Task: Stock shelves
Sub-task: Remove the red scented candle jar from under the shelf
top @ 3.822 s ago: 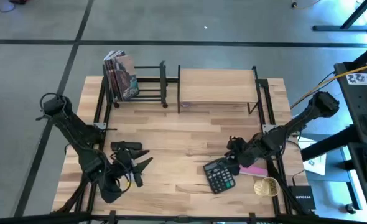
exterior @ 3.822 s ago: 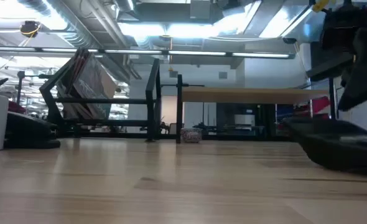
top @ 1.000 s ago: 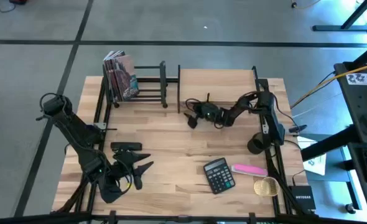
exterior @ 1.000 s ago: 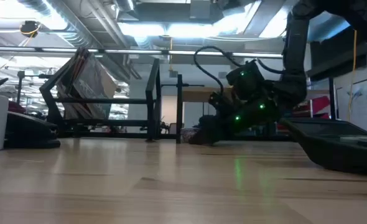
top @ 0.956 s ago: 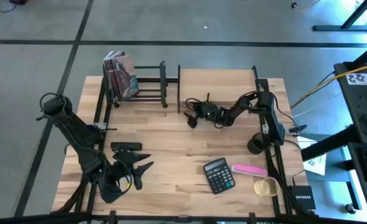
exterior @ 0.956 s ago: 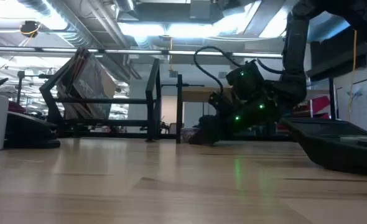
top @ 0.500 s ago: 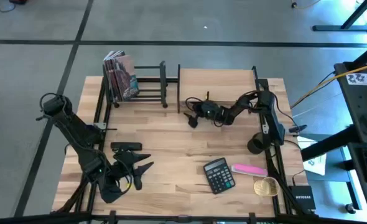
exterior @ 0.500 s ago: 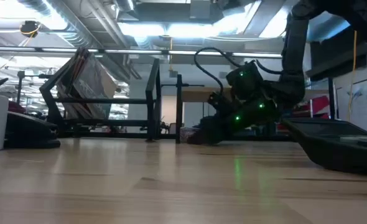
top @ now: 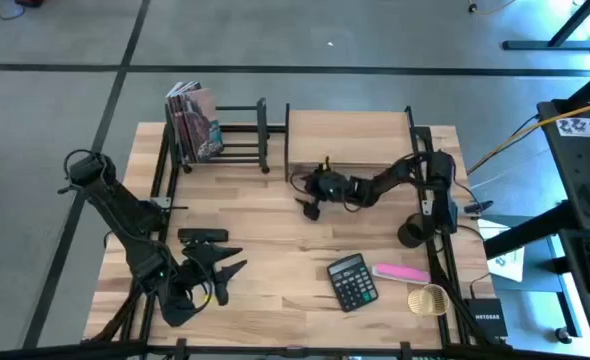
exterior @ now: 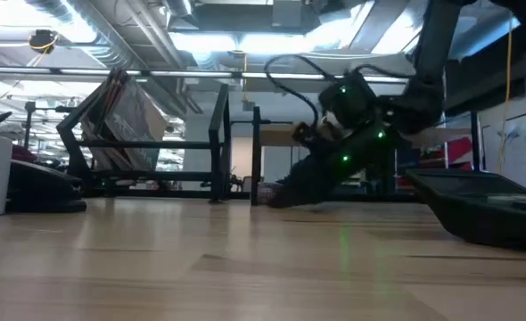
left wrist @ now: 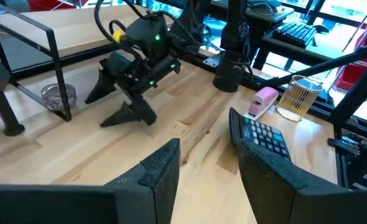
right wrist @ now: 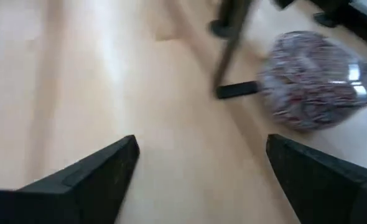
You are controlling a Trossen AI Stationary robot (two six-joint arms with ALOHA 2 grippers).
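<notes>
Here the right tool (top: 309, 207) is seen with its fingers spread wide and empty, lowered to the worktop (top: 275, 260) just in front of the board shelf (top: 350, 138). A small glittery jar (right wrist: 317, 78) is sited under that shelf, beside one of its black uprights (nothing is gripped yet). The step in hand is judged to be a reach toward the jar. Next, the fingers would need to be brought round it and closed. The book rack (top: 237, 132), with magazines (top: 196, 120) at its end, stands beside the shelf. The left tool (top: 225, 270) is parked near the worktop's front, fingers spread.
</notes>
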